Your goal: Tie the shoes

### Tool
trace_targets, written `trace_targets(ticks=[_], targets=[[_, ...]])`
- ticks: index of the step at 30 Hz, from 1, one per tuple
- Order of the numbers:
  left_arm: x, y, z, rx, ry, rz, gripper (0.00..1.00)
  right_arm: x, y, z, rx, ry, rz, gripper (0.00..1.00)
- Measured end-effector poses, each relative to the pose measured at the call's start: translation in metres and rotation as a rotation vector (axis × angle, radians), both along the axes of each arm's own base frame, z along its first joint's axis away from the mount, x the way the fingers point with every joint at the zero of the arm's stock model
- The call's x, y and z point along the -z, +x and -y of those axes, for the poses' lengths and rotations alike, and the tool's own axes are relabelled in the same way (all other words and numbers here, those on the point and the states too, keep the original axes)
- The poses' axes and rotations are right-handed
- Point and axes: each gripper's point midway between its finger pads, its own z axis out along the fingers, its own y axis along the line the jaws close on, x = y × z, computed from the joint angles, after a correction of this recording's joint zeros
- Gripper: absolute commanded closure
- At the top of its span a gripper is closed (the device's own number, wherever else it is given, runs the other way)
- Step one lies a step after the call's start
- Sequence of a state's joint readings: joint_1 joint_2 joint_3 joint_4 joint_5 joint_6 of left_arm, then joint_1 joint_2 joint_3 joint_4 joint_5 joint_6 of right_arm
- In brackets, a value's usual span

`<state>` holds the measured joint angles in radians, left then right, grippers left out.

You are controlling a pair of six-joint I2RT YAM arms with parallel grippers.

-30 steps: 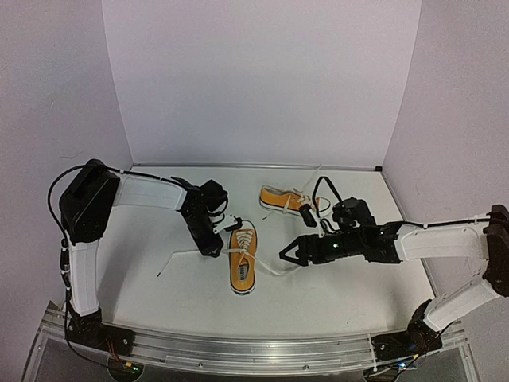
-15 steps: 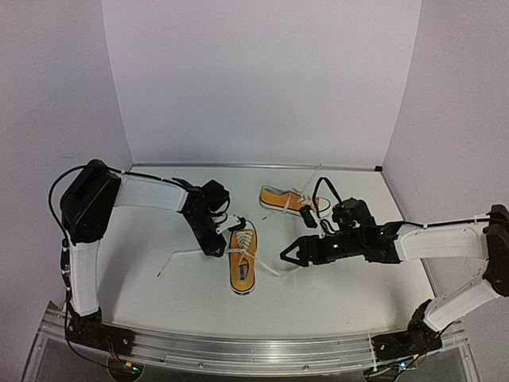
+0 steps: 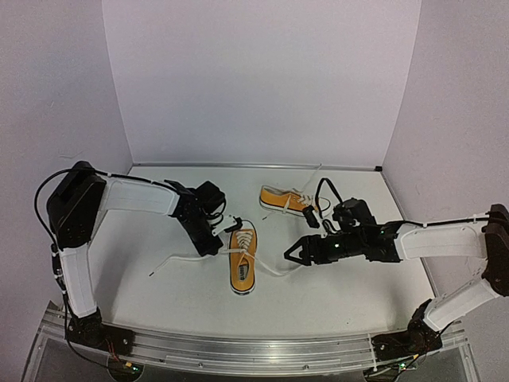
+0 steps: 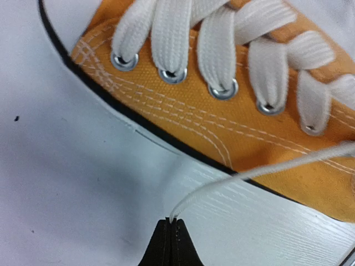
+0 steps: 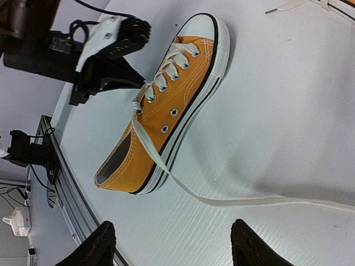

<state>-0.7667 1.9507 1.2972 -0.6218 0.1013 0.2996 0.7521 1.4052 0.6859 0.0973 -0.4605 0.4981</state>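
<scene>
From above, the near shoe (image 3: 242,261) lies between the two grippers. Its toe points away from the arms and its heel points back at them. The left gripper (image 3: 213,248) is just beside the lace holes on the shoe's left side. The right gripper (image 3: 292,256) is a bit farther off on the other side. The far shoe (image 3: 285,199) sits behind, well apart from both.

The left wrist camera shows the left gripper (image 4: 171,224) pressed tight shut, and it pinches the left lace (image 4: 249,173) partway along. The near shoe (image 4: 222,133) fills the space just past the fingertips, with its row of holes running across.

The right wrist camera shows the right gripper (image 5: 175,249) wide open with nothing in it. The right lace (image 5: 222,200) lies flat on the table (image 5: 288,111), just ahead of the gap between the fingers. The near shoe (image 5: 166,111) is farther ahead and to the left. I think this gripper only has to go forward and down to take that lace.
</scene>
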Motion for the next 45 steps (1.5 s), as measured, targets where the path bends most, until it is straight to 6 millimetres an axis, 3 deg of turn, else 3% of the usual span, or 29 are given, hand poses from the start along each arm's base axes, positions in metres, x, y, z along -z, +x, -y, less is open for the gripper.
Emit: trace_targets(ticks=[4,10,14,21,25,29,34,45], targets=[[-0.033,-0.007,0.004,-0.014,-0.078,0.031,1.0,0.006,0.002,0.005,0.014,-0.019,-0.015,0.37],[-0.07,-0.028,0.048,0.059,-0.297,0.044,1.0,0.03,0.003,0.016,0.046,-0.095,-0.063,0.38],[-0.074,-0.044,0.067,0.089,-0.399,0.01,1.0,0.045,0.0,0.025,0.066,-0.157,-0.095,0.38],[-0.085,-0.051,0.072,0.09,-0.489,0.006,1.0,0.068,0.001,0.044,0.133,-0.27,-0.127,0.34],[-0.095,-0.054,0.074,0.102,-0.512,0.027,1.0,0.082,0.005,0.056,0.198,-0.337,-0.149,0.21],[-0.093,-0.062,0.078,0.131,-0.494,0.038,1.0,0.09,0.017,0.062,0.27,-0.387,-0.153,0.18],[-0.091,-0.075,0.083,0.167,-0.477,0.038,1.0,0.091,0.04,0.051,0.313,-0.393,-0.136,0.23],[-0.087,-0.076,0.085,0.2,-0.471,0.075,1.0,0.094,0.082,0.015,0.313,-0.35,-0.075,0.52]])
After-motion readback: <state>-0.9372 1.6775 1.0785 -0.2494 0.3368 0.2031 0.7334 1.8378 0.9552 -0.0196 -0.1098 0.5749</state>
